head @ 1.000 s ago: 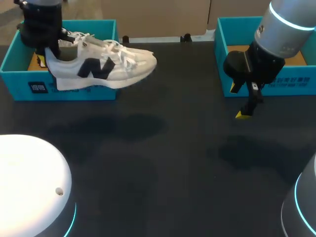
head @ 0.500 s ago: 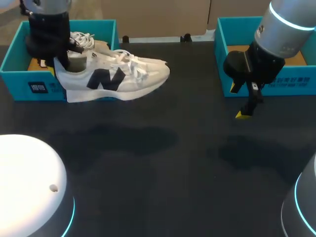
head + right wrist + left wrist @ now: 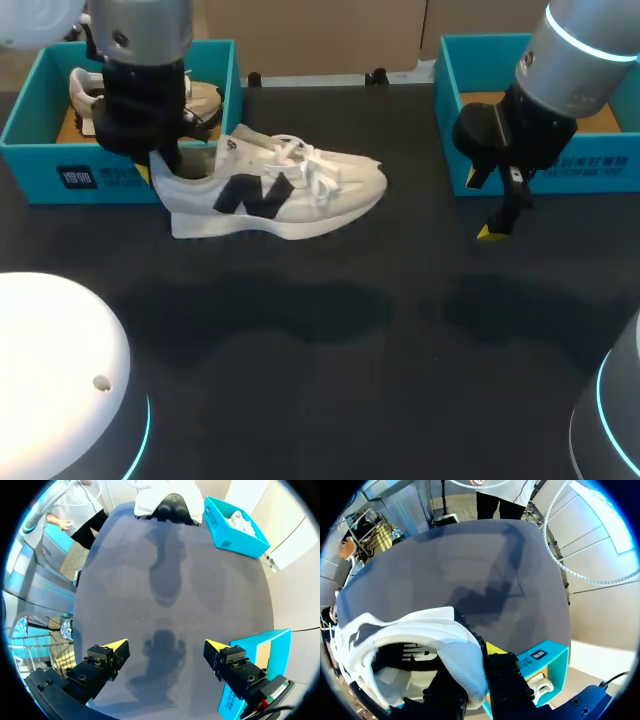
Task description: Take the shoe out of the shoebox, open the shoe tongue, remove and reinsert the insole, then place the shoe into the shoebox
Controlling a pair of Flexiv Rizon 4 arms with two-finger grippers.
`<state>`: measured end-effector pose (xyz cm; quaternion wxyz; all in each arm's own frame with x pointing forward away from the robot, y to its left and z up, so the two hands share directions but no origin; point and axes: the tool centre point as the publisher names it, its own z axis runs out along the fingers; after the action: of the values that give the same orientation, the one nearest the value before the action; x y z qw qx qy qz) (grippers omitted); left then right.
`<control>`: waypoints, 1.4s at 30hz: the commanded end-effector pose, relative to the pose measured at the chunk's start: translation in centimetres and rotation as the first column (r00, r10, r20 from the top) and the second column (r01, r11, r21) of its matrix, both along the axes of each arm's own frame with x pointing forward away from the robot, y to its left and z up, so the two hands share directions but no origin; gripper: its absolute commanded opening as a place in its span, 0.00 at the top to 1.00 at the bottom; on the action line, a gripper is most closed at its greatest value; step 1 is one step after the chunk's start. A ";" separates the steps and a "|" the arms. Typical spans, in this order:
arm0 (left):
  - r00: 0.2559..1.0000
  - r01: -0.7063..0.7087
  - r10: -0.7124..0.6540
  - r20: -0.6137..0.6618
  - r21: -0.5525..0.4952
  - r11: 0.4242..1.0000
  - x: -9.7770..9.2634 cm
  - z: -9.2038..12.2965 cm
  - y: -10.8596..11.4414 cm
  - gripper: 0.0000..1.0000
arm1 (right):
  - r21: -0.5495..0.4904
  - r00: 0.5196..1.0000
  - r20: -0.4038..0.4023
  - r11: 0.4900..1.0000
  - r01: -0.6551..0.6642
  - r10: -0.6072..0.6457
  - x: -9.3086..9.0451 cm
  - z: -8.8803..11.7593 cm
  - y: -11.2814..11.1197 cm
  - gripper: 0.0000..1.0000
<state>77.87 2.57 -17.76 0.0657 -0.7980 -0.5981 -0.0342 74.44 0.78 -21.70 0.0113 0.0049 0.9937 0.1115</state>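
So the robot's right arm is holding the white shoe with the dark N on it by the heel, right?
No, the left gripper holds the white shoe with the dark N by the heel, as the head view shows. The right gripper is open and empty.

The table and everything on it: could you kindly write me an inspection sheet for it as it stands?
Surface: black table, bare in the middle.
Job's things: white shoe held by its heel, out in front of the blue shoebox; a second shoe lies in that box.
Clutter: nothing seen.
Hands: left hand shut on the shoe's heel; right hand open, empty, above the table.
Cables: nothing seen.
Surroundings: another blue box at the right.
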 end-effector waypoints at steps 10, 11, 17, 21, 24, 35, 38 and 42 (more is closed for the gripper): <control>1.000 -0.008 0.008 0.022 0.008 1.000 -1.4 -1.3 -4.0 1.00 | -0.001 1.000 -0.001 1.000 0.000 0.000 0.1 -0.1 0.0 0.00; 1.000 0.003 -0.003 0.014 0.011 1.000 -1.5 -1.6 -4.2 1.00 | -0.001 1.000 -0.001 1.000 0.000 0.000 0.1 -0.1 0.0 0.00; 0.999 -0.005 0.004 0.034 0.021 1.000 -2.2 -2.7 -4.9 1.00 | -0.001 1.000 -0.001 1.000 0.000 0.000 0.1 -0.1 0.0 0.00; 0.997 -0.022 0.023 0.072 -0.018 1.000 -2.5 -3.7 -5.2 1.00 | -0.001 1.000 -0.001 1.000 0.000 0.000 0.1 -0.1 0.0 0.00; 0.994 -0.038 0.040 0.097 -0.027 0.999 -2.7 -4.7 -5.4 1.00 | -0.001 1.000 -0.001 1.000 0.000 0.000 0.1 -0.1 0.0 0.00; 0.995 -0.020 0.022 0.093 -0.025 0.999 -3.0 -9.5 -6.2 1.00 | -0.001 1.000 -0.001 1.000 0.000 0.000 0.1 -0.1 0.0 0.00; 0.996 -0.011 0.013 0.090 -0.019 1.000 -2.9 -10.8 -6.5 1.00 | -0.001 1.000 -0.001 1.000 0.000 0.000 0.1 -0.1 0.0 0.00; 0.996 -0.019 0.021 0.090 -0.017 1.000 -2.5 -11.9 -6.7 1.00 | -0.001 1.000 -0.001 1.000 0.000 0.000 0.1 -0.1 0.0 0.00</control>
<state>74.92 -3.67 -28.75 0.0309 -0.7905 -0.6082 -0.0658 74.44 0.78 -21.70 0.0113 0.0049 0.9937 0.1115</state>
